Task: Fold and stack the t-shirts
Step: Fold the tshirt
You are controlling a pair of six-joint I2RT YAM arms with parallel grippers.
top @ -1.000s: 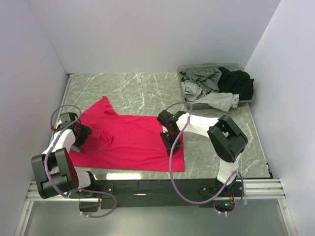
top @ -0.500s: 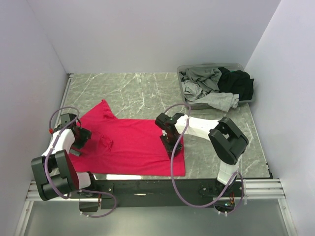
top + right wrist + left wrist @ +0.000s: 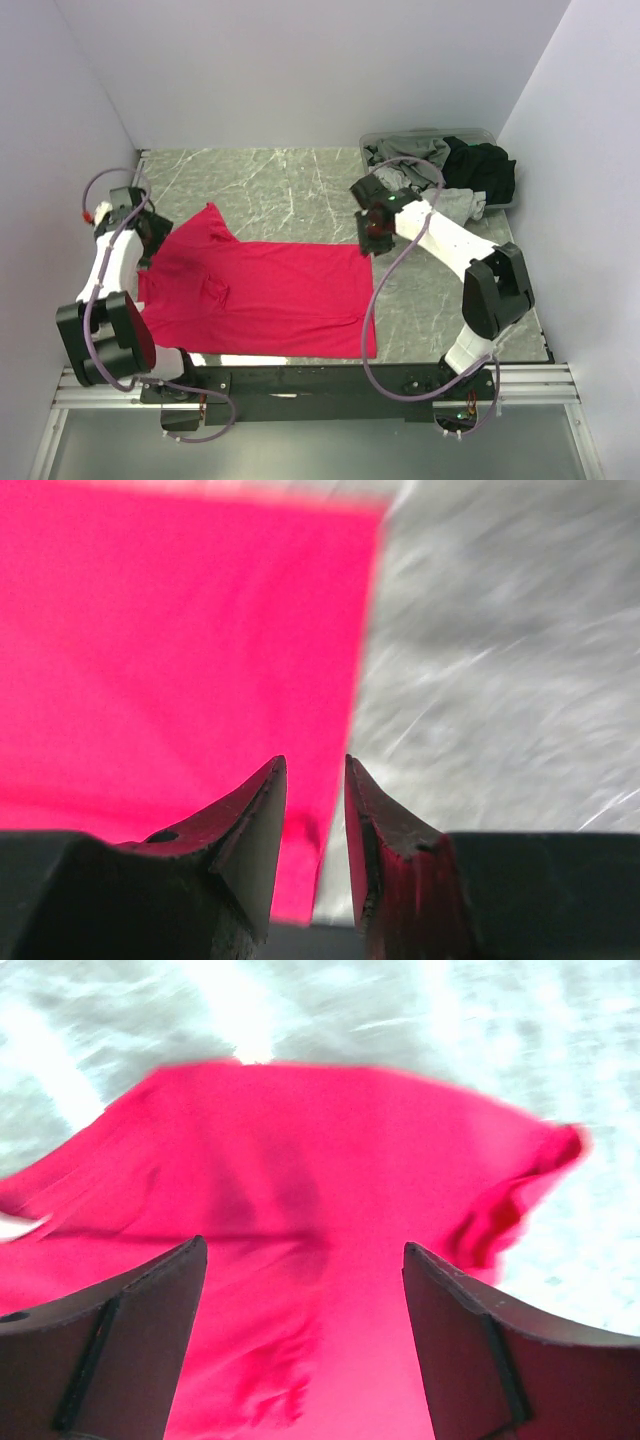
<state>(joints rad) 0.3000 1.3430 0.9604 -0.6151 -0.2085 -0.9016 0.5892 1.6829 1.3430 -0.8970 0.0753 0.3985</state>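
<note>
The left gripper (image 3: 147,232) hovers over the left edge of the red t-shirt (image 3: 270,290). Its fingers are spread wide with nothing between them. The red t-shirt lies flat on the marble-patterned table (image 3: 290,185), covering the near-left and centre. The right gripper (image 3: 374,238) hangs above the shirt's far right corner, fingers nearly together with a narrow gap, gripping nothing. At far right, the grey tub (image 3: 430,133) holds grey t-shirts (image 3: 410,155) and a black t-shirt (image 3: 485,168)
</note>
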